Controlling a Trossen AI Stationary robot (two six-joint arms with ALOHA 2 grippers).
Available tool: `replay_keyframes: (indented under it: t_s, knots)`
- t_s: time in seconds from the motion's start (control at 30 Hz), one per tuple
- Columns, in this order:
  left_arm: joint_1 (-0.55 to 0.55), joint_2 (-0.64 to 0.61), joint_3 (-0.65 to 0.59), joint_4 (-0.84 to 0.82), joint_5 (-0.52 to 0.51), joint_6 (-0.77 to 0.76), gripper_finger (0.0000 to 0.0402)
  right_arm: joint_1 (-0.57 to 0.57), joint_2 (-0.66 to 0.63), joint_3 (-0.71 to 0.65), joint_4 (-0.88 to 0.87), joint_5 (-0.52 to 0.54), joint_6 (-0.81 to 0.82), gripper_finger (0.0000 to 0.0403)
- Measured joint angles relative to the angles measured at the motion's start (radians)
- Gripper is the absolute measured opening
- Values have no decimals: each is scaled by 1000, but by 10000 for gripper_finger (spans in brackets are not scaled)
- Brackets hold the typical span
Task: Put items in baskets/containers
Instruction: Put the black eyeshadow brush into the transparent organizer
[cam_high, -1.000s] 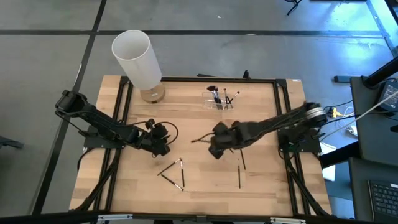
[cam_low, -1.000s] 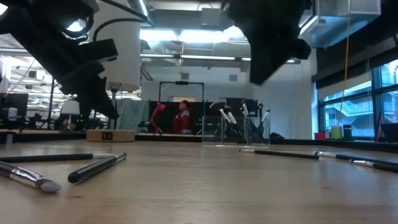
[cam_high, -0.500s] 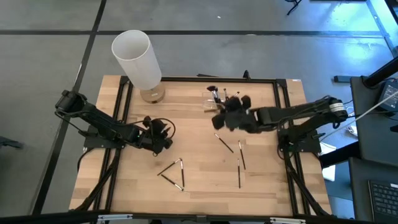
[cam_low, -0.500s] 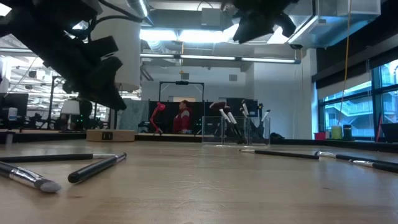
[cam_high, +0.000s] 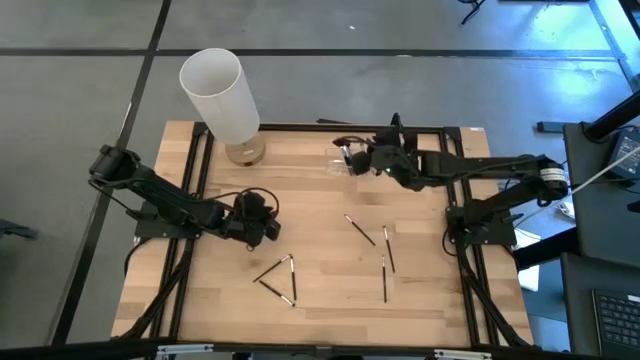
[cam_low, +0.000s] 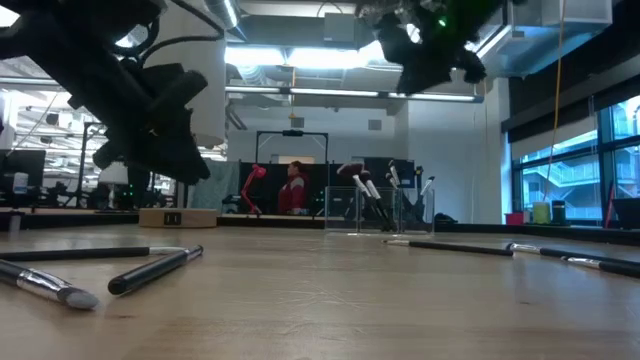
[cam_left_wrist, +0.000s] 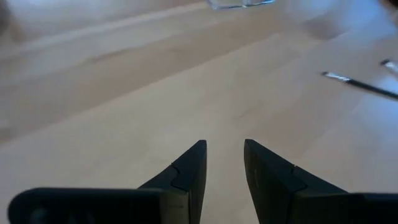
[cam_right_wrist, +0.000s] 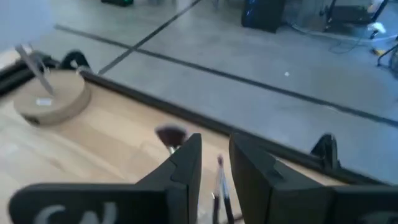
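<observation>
Right gripper at the clear organizer (cam_low: 398, 214).

Near edge of the table (cam_high: 320, 310): loose brushes (cam_high: 288, 278) lying flat, not yet collected. Mid-table: left gripper (cam_high: 262, 228) hovering low, jaws apart, empty. Far edge: right gripper (cam_high: 368, 160) above the organizer; thin shafts visible in its narrow gap, grip cannot be told. Next, probably: draw the right gripper back, move the left to the loose brushes.

Open wooden counter (cam_high: 320, 310) lies along the near edge. Mid-counter, scattered thin black-handled brushes (cam_high: 285, 278) obstruct. At the far edge stand the tall white cylinder (cam_high: 221, 95) and the small clear plastic organizer (cam_high: 352, 160), the right end effector (cam_high: 372, 160) above it.
</observation>
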Motion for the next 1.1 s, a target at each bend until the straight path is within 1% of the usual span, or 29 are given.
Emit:
replay_keyframes:
  t_s: [0.1,0.2,0.3,0.4,0.47,0.57,0.7,0.8,0.87,1.0,1.1]
  knots:
    - [0,40,25,52,40,-5,102,-21,-72,-108,103,-42,-39,84]
    - [0,118,90,61,80,-8,102,-61,-185,-184,204,-149,-99,84]
    - [1,220,181,52,129,-18,102,-76,-302,-269,307,-241,-150,84]
    - [1,323,291,3,193,-31,102,-76,-403,-346,343,-331,-180,84]
    - [0,384,375,-72,237,-49,102,-71,-469,-383,336,-383,-180,84]
    - [-8,461,507,-232,302,-110,102,-58,-555,-425,292,-443,-174,84]
    - [-29,543,684,-452,397,-190,102,-35,-658,-443,218,-501,-111,84]
    - [-53,581,772,-549,401,-240,102,-19,-716,-446,173,-524,-104,84]
    - [-64,599,802,-572,396,-289,102,-8,-747,-446,159,-524,-104,84]
    - [-80,625,810,-579,381,-404,102,4,-777,-446,139,-524,-124,84]
    - [-84,649,810,-593,413,-461,107,4,-785,-446,126,-523,-160,84]
